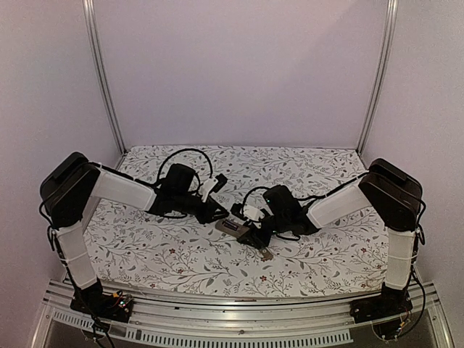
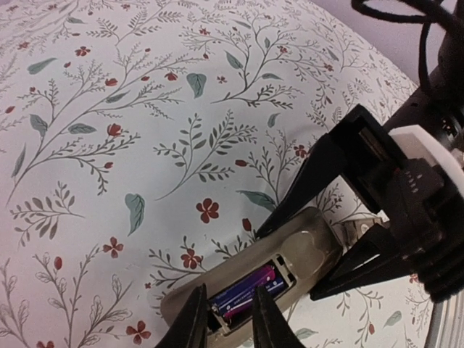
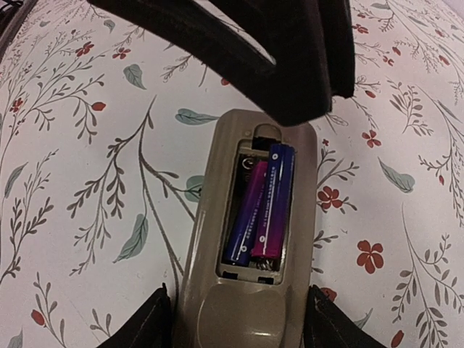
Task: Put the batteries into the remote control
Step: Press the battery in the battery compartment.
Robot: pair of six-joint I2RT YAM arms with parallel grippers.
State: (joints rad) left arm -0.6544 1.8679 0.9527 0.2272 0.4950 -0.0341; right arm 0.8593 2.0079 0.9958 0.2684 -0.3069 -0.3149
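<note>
The remote control (image 3: 250,319) lies back up on the floral cloth, its recess uncovered. Two blue-purple batteries (image 3: 264,203) lie side by side in the recess; the left one sits slightly askew. My right gripper (image 3: 235,322) is closing on the remote's lower end, one finger on each long side. My left gripper (image 2: 228,315) hovers over the other end of the recess, its fingers (image 2: 190,322) slightly apart and straddling the batteries' ends (image 2: 243,290). In the top view both grippers meet at the remote (image 1: 230,227) mid-table. The remote's white face is hidden underneath.
A small flat tan-grey cover piece (image 1: 267,254) lies loose on the cloth just in front of the right gripper (image 1: 251,233). Black cables loop behind the left gripper (image 1: 216,214). Walls and metal posts close the table's back and sides.
</note>
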